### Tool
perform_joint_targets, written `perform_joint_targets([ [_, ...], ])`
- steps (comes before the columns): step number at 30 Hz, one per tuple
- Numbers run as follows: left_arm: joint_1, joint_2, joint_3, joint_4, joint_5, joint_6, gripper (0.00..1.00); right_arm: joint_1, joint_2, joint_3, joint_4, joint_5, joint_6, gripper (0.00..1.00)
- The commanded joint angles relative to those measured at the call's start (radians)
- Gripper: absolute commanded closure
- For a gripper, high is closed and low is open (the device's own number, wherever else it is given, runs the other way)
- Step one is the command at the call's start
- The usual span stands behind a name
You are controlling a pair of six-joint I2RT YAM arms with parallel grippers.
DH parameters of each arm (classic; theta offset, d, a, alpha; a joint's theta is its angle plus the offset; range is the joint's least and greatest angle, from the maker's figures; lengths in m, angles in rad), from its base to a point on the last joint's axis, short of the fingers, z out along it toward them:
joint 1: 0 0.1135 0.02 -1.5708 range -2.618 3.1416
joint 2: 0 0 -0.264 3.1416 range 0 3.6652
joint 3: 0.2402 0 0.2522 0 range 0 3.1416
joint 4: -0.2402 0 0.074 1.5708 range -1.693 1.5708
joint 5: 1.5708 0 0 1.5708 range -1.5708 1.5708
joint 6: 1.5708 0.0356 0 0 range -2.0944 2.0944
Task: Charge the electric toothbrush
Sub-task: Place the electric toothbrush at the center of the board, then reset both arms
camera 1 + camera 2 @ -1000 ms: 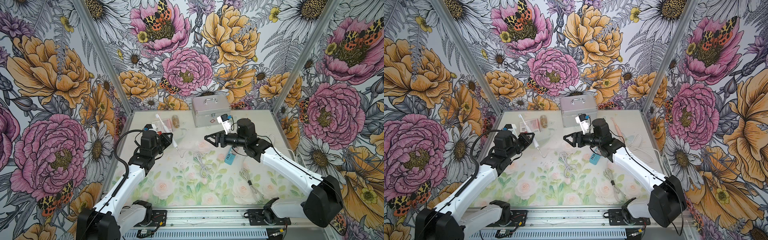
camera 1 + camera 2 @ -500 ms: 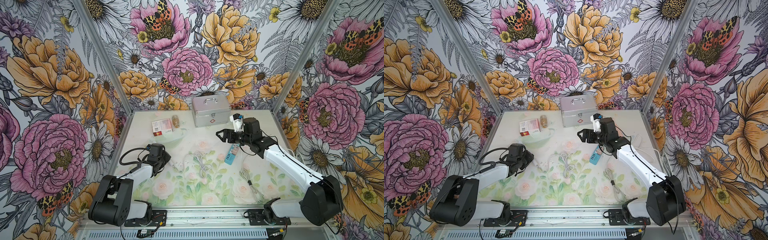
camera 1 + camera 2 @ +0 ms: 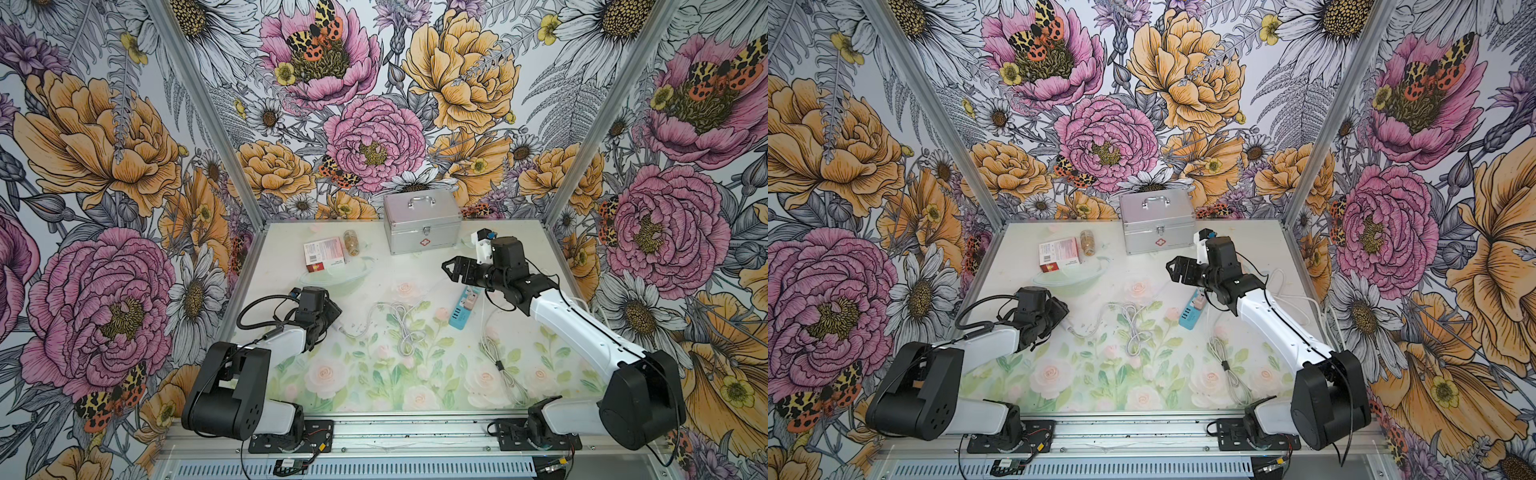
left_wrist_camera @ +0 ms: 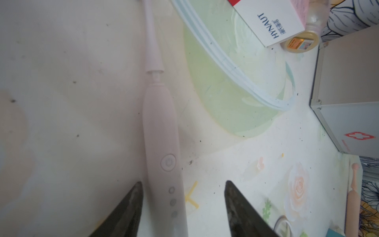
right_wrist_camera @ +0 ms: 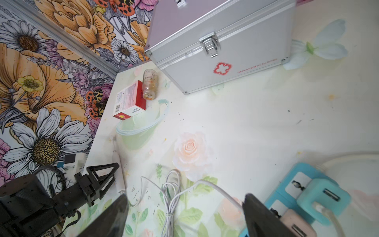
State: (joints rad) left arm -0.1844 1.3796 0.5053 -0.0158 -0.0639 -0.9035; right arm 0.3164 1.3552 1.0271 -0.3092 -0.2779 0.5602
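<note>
The pale pink electric toothbrush (image 4: 162, 143) lies flat on the table, its handle between the fingers of my left gripper (image 4: 183, 182). That gripper is open and one finger is right beside the handle. In both top views the left gripper (image 3: 332, 311) (image 3: 1061, 309) covers most of the brush. A white cable (image 3: 361, 328) runs from the brush's end to a coil (image 3: 405, 328). The blue power strip (image 3: 463, 309) with a pink adapter lies under my right gripper (image 3: 451, 270) (image 5: 185, 197), which hangs open and empty above the table.
A silver first-aid case (image 3: 422, 226) stands at the back. A red-and-white box (image 3: 324, 255) and a small bottle (image 3: 351, 243) sit at the back left. Another white cable bundle (image 3: 498, 361) lies at the front right.
My left arm came down from mid-air to the front left of the table and its jaws opened, leaving the toothbrush lying there. My right gripper drew back to the right and opened wider.
</note>
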Motion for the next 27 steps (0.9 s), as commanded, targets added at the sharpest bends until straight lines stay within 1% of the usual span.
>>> perform_joint_targets([
  [1,0.011,-0.085,0.046,-0.122,-0.062,0.065,0.21,-0.027,-0.027,0.015,-0.048,0.151,0.005,0.1],
  [2,0.011,-0.113,0.061,-0.152,-0.08,0.083,0.15,-0.037,-0.038,0.017,-0.064,0.213,0.01,0.11],
  [3,0.014,-0.147,0.08,-0.193,-0.106,0.103,0.07,-0.055,-0.051,0.019,-0.079,0.291,0.012,0.1],
  [4,0.014,-0.184,0.096,-0.221,-0.133,0.131,0.02,-0.069,-0.066,0.015,-0.081,0.382,0.012,0.1],
  [6,0.027,-0.248,0.11,-0.224,-0.205,0.195,0.01,-0.095,-0.082,-0.002,-0.08,0.605,0.013,0.09],
  [9,0.078,-0.28,0.163,-0.241,-0.306,0.331,0.01,-0.149,-0.054,-0.016,-0.047,0.854,0.028,0.09],
  [10,0.093,-0.278,0.17,-0.231,-0.355,0.371,0.01,-0.163,-0.028,-0.025,-0.019,0.914,0.007,0.09],
  [12,0.105,-0.247,0.153,-0.154,-0.447,0.46,0.01,-0.189,0.033,-0.02,0.006,1.006,-0.036,0.1],
  [13,0.113,-0.23,0.14,-0.118,-0.472,0.492,0.01,-0.197,0.062,-0.022,0.024,1.044,-0.058,0.1],
  [14,0.121,-0.214,0.116,-0.063,-0.474,0.529,0.01,-0.213,0.09,-0.031,0.057,1.057,-0.081,0.1],
  [16,0.138,-0.206,0.08,0.046,-0.467,0.584,0.01,-0.239,0.124,-0.08,0.157,1.037,-0.117,0.1],
  [18,0.13,-0.207,0.017,0.223,-0.477,0.668,0.01,-0.244,0.14,-0.147,0.279,0.996,-0.169,0.1],
  [19,0.12,-0.203,-0.02,0.319,-0.494,0.704,0.01,-0.249,0.151,-0.193,0.388,0.94,-0.207,0.1],
  [21,0.126,-0.163,-0.068,0.473,-0.468,0.759,0.01,-0.253,0.162,-0.207,0.487,0.858,-0.264,0.11],
  [24,0.141,-0.064,-0.073,0.558,-0.425,0.798,0.01,-0.266,0.195,-0.232,0.659,0.744,-0.339,0.1],
  [25,0.141,-0.027,-0.079,0.625,-0.405,0.819,0.01,-0.27,0.209,-0.22,0.662,0.73,-0.347,0.1],
  [26,0.133,-0.015,-0.069,0.629,-0.389,0.838,0.01,-0.277,0.217,-0.231,0.709,0.694,-0.361,0.1],
  [27,0.128,0.006,-0.079,0.705,-0.377,0.864,0.01,-0.288,0.226,-0.262,0.788,0.641,-0.373,0.1],
])
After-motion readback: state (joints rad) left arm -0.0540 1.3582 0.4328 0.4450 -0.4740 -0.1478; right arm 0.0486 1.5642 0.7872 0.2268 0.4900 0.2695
